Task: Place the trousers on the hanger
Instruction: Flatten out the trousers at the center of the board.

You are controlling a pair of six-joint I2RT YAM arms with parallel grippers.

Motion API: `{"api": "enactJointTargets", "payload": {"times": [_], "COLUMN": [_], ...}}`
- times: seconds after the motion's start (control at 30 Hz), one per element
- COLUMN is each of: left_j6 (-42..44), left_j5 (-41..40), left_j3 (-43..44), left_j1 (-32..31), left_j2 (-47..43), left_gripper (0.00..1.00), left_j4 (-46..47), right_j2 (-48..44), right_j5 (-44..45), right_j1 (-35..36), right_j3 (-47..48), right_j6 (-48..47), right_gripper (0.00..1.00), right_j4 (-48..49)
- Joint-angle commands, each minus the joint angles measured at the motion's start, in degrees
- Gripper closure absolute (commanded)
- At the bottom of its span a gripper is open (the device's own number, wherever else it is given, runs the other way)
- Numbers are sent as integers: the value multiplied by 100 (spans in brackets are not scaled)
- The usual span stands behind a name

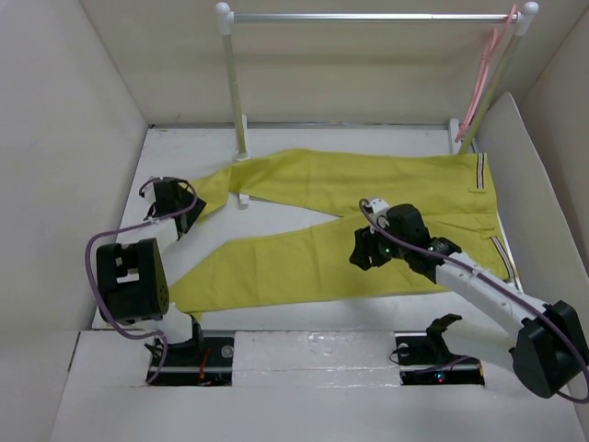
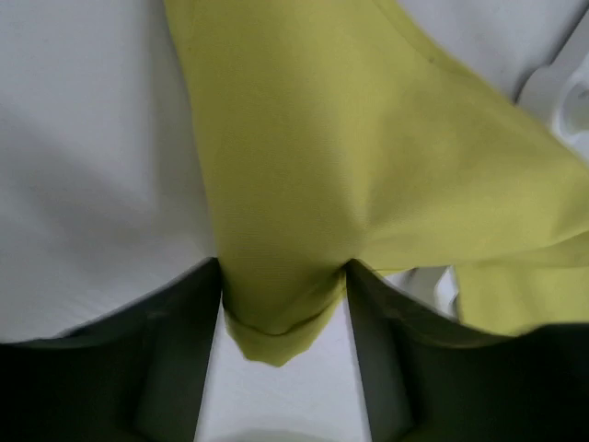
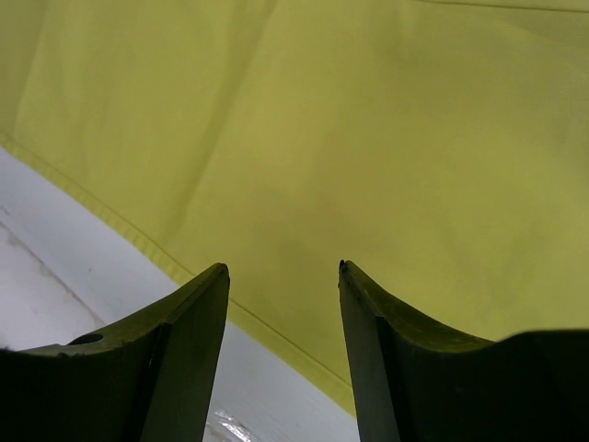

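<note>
The trousers (image 1: 368, 198) lie flat on the white counter (image 1: 276, 216) across the middle of the top view. Their striped waistband is at the right of the frame and both legs run out toward the left. The legs spread apart as they go, leaving a wedge of bare counter between them.

The left gripper (image 1: 179, 195) sits at the left of the frame on the end of the upper leg. In the left wrist view its dark fingers (image 2: 175, 350) are still apart, starting to close on the hem, the yellow cloth between them.

The right gripper (image 1: 362, 250) is right of centre, over the lower leg near where the two legs meet. In the right wrist view its fingers (image 3: 184, 322) stand apart with nothing between them. Beyond them the cloth's seamed edge runs diagonally, with counter at the lower left.

The hanger (image 1: 485, 78) hangs at the upper right of the frame from the silver rail of the rack (image 1: 368, 17), well apart from both grippers.
</note>
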Motion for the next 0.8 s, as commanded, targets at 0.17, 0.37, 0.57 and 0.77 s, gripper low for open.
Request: {"api": "enactJointTargets", "payload": {"times": [0.17, 0.37, 0.57, 0.77], "left_j6": [869, 1934, 2049, 1610], "left_j5": [-956, -2328, -2375, -2347], "left_j3": [1879, 3843, 3554, 3558], "left_j1": [5, -127, 347, 348], "left_j2": [13, -50, 282, 445], "left_gripper": [100, 100, 34, 19], "left_j4": [-1275, -3237, -3107, -3441], "right_j2": [177, 352, 774, 801], "right_j5": [170, -22, -181, -24], "right_j1": [289, -9, -177, -230], "right_j3": [262, 446, 780, 1018], "right_j6": [-1, -308, -705, -1223], "right_gripper": [44, 43, 40, 38], "right_j4": [177, 97, -323, -746]}}
